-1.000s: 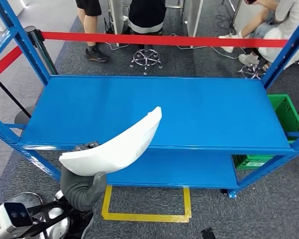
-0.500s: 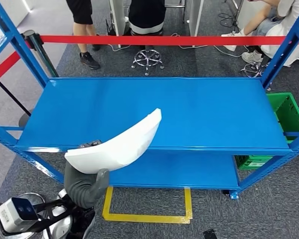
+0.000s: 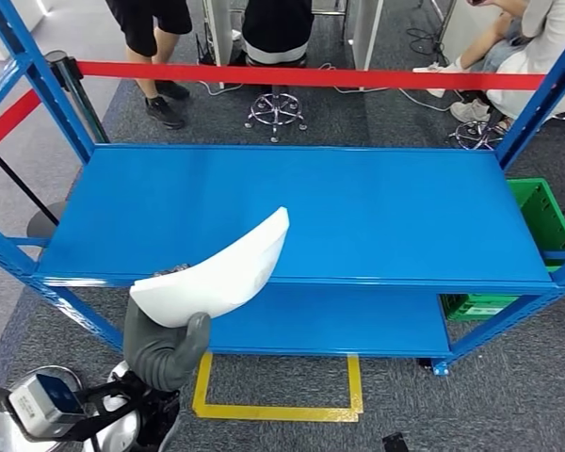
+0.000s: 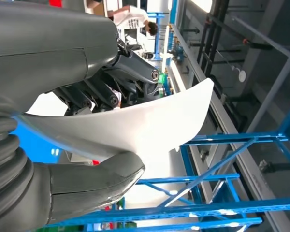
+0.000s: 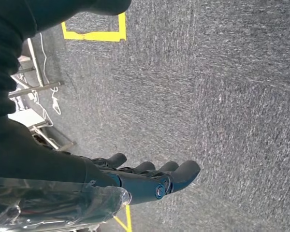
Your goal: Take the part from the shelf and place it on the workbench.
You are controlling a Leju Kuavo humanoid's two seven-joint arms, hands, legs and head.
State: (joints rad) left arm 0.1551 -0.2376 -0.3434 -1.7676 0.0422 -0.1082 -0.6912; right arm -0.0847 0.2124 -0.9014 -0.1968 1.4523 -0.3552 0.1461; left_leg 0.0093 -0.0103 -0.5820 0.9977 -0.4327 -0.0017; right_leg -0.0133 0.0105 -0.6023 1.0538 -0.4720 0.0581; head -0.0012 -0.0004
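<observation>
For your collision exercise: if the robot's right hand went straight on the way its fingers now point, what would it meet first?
The right hand hangs with fingers stretched over the grey carpet. Nothing stands in its line; probably it meets carpet first, though depth is unclear.

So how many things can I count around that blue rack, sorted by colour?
White: 1, the curved part held in the left hand
Green: 1, the crate beside the rack
Red: 1, the barrier tape
Yellow: 1, the floor marking
Total: 4

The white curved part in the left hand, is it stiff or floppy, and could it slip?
The white part looks stiff: gripped near one end by the left hand, it juts out without sagging. Probably light. Its smooth, glossy surface may be slippery.
</observation>
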